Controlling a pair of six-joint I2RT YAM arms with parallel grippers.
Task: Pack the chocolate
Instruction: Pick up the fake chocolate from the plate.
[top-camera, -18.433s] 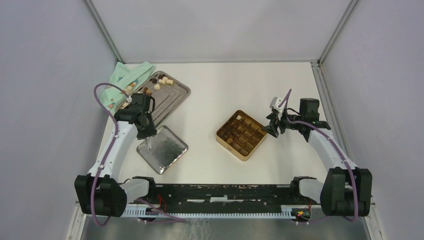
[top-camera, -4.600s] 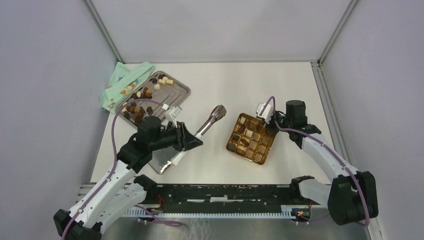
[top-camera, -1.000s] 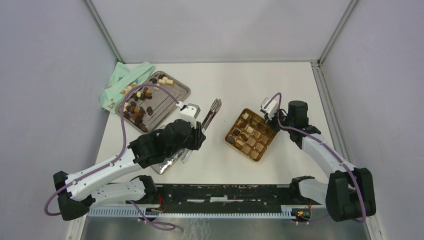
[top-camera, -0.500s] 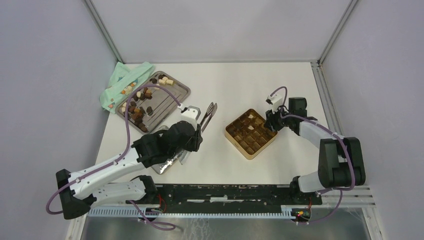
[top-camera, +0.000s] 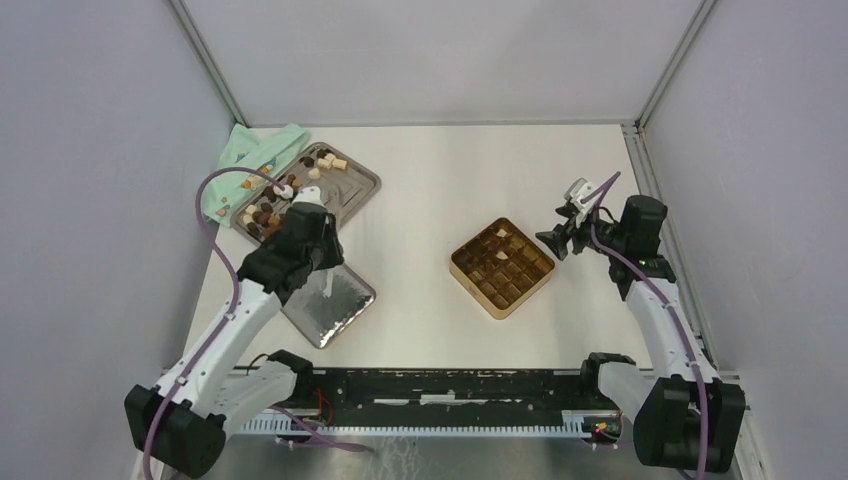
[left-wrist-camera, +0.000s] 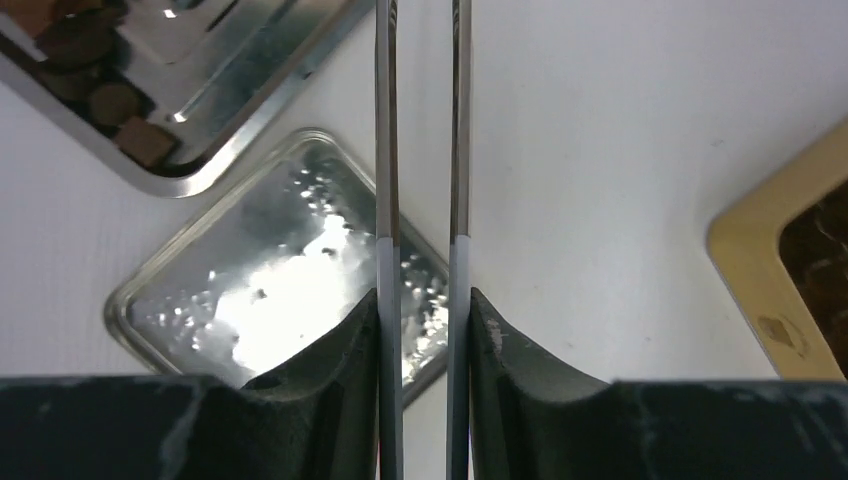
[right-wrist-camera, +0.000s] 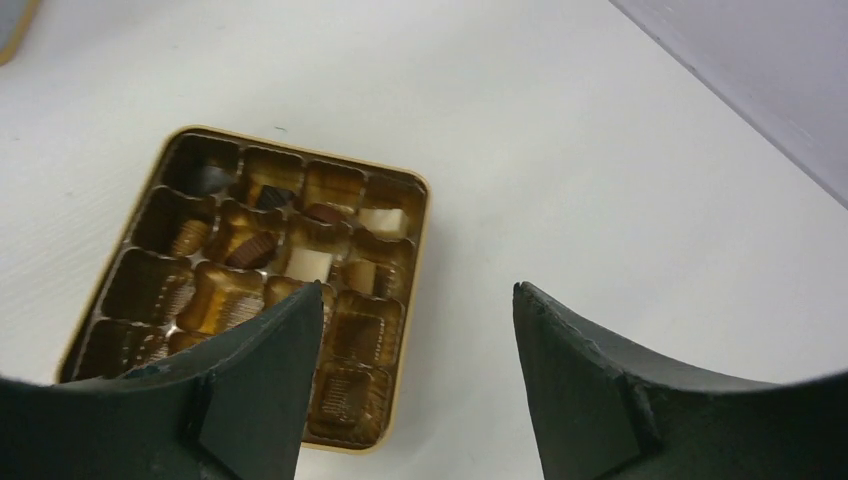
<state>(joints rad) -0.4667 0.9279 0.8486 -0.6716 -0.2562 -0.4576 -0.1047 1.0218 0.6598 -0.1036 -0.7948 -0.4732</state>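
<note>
Gold tin: centre right, cells up for filling
Left gripper: clamped on tongs, to lift chocolate
Right gripper: apart, empty

No text, label, brand, number or sign can be read in any of the three views. Small coloured print is seen on the mint-green bag in the top view, but it is too small to be made out.
</note>
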